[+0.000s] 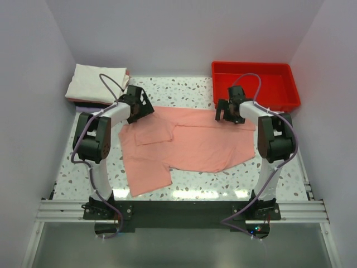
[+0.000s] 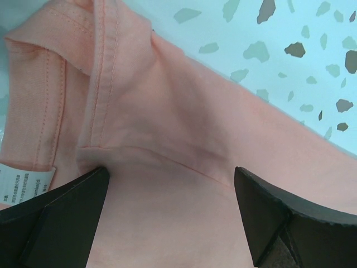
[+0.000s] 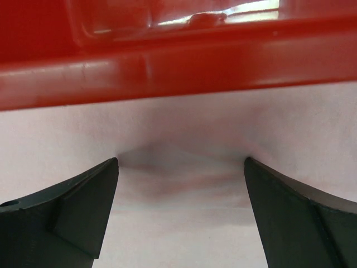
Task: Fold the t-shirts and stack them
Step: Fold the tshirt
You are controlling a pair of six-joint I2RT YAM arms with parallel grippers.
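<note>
**Between two spread grippers, a pink tee lies flat**

Under the left gripper [image 1: 141, 109] [image 2: 170, 178] sits the collar end of the pink tee [image 1: 189, 139] [image 2: 167, 128], a soft knit with double-stitched seams. The dark wedge-shaped fingers [image 2: 67, 215] stand wide apart, tips on the cloth, and a shallow ridge of fabric rises between them. Just left of that gripper a white printed label [image 2: 25, 181] shows at the neckband. The right gripper [image 1: 228, 111] [image 3: 181, 167] is likewise spread, tips pressed on the tee's far edge, where the cloth puckers into a soft fold between them. Just beyond it runs the glossy wall of the red plastic tray [image 1: 255, 84] [image 3: 167, 67]. One sleeve lies folded over the body, near the left arm. Beyond the left gripper, a folded cream tee [image 1: 95, 81] tops a stack. Everything rests on a speckled terrazzo table [image 1: 189, 89] [image 2: 290, 56].
</note>
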